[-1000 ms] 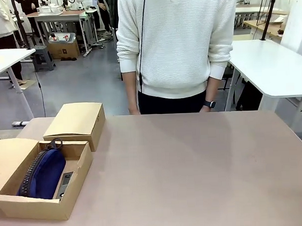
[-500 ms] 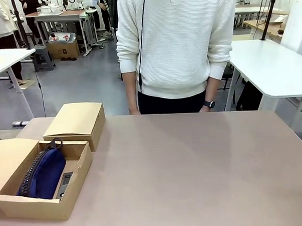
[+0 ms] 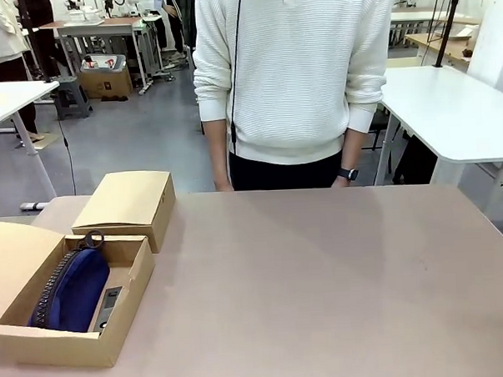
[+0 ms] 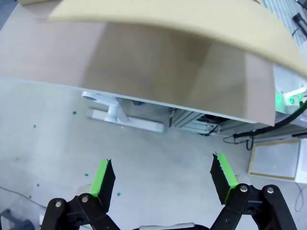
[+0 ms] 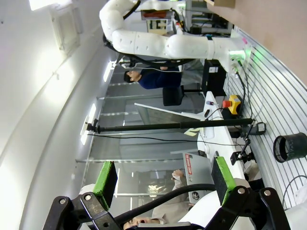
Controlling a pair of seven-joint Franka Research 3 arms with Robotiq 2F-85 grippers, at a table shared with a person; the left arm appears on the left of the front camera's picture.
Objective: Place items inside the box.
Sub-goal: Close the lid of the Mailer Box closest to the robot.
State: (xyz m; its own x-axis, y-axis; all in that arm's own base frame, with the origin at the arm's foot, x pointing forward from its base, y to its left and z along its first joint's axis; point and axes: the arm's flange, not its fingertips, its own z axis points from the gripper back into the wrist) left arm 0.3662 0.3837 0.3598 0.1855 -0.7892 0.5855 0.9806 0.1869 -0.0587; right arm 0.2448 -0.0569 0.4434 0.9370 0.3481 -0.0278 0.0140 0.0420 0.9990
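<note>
At the table's left corner the navy pouch (image 3: 72, 290) already lies in the open box (image 3: 124, 321), so with both my left gripper (image 4: 163, 175) and right gripper (image 5: 164, 181) open and empty, I judge the next move is to close the box's lid with my left gripper.
</note>
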